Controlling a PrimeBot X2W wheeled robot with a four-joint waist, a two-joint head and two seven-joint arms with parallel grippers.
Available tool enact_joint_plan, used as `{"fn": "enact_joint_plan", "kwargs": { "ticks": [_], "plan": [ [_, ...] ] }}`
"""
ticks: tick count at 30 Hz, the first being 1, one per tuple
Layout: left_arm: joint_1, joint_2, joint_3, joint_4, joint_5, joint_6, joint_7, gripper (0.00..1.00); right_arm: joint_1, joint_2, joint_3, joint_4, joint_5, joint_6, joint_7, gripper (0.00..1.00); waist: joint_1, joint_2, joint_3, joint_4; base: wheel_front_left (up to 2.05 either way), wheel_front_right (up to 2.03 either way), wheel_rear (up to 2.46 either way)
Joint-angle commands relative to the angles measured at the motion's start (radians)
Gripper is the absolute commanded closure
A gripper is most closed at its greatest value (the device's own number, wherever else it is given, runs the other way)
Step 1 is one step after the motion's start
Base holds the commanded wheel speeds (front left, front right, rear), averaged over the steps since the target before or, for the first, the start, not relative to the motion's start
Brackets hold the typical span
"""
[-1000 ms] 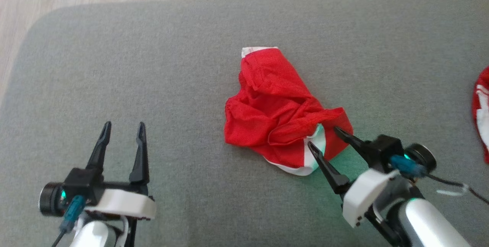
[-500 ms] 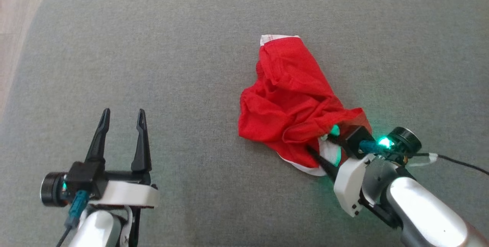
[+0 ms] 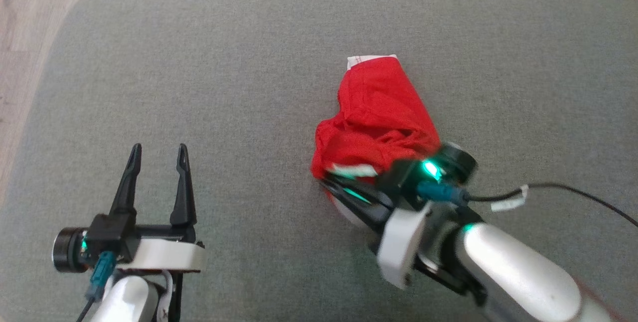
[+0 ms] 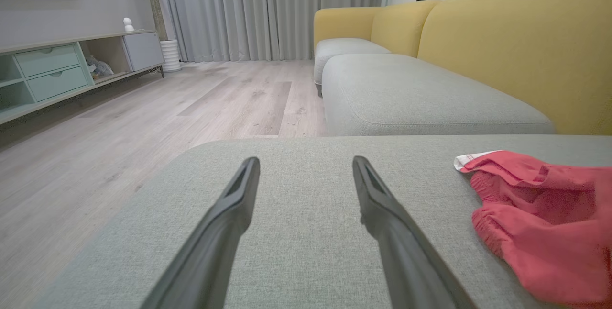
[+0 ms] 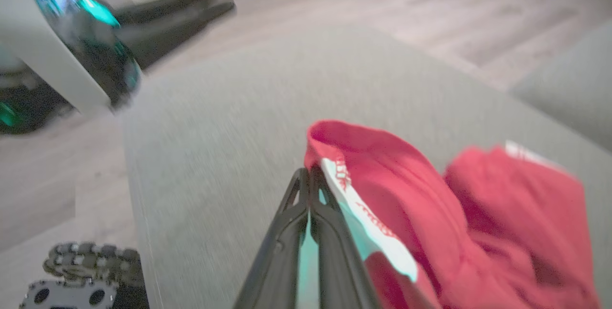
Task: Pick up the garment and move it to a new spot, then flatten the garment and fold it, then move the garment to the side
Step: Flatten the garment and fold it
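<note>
Home living room: yellow sofa (image 4: 516, 50), grey ottoman (image 4: 296, 232), long curtains (image 4: 267, 12), wood floor (image 4: 143, 117), low cabinet (image 4: 48, 74).

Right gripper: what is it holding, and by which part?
The right gripper holds the red garment by its white-banded edge. The left gripper is open, holding nothing.

I have bare grey cushion (image 3: 224, 63) ahead and left of my left gripper (image 3: 159, 148); only the bunched red garment (image 3: 381, 107) blocks its right.
</note>
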Motion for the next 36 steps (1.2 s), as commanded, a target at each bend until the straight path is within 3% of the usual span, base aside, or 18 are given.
{"fn": "enact_joint_plan", "kwargs": {
  "ticks": [1, 6, 12, 16, 24, 35, 36],
  "plan": [
    [-0.034, 0.016, 0.038, -0.027, -0.003, 0.008, -0.008, 0.00, -0.056, 0.041, 0.010, -0.067, 0.014, -0.001, -0.032, 1.00, 0.0000, 0.0000, -0.003, -0.001, 0.00, 0.00, 0.00],
    [-0.031, 0.016, 0.038, -0.024, -0.008, 0.010, -0.008, 0.00, -0.177, 0.155, -0.021, -0.095, 0.020, -0.001, -0.123, 1.00, 0.0000, 0.0000, -0.015, -0.006, 0.00, 0.00, 0.00],
    [-0.023, 0.018, 0.038, -0.025, -0.014, 0.016, -0.008, 0.00, -0.283, 0.246, -0.163, -0.099, 0.006, -0.001, -0.252, 1.00, 0.0000, 0.0000, -0.025, -0.024, 0.00, 0.00, 0.00],
    [-0.024, 0.018, 0.033, -0.026, -0.016, 0.014, -0.008, 0.00, -0.231, 0.242, -0.294, -0.062, 0.002, -0.001, -0.255, 1.00, 0.0000, 0.0000, -0.026, -0.036, 0.00, 0.00, 0.00],
    [-0.026, 0.015, 0.024, -0.020, -0.020, 0.015, -0.007, 0.00, 0.066, 0.171, -0.557, 0.050, 0.003, -0.001, -0.205, 1.00, 0.0000, 0.0000, -0.011, -0.067, 0.00, 0.00, 0.00],
    [-0.052, 0.018, 0.016, 0.004, -0.026, 0.002, -0.011, 0.00, 0.232, 0.225, -0.758, 0.163, 0.052, -0.001, -0.219, 1.00, 0.0000, 0.0000, 0.000, -0.092, 0.00, 0.00, 0.00],
    [-0.053, 0.018, 0.015, 0.005, -0.025, 0.003, -0.010, 0.00, 0.232, 0.229, -0.759, 0.167, 0.055, -0.001, -0.226, 0.58, 0.0000, 0.0000, -0.001, -0.093, 0.00, 0.00, 0.00]
  ]
}}
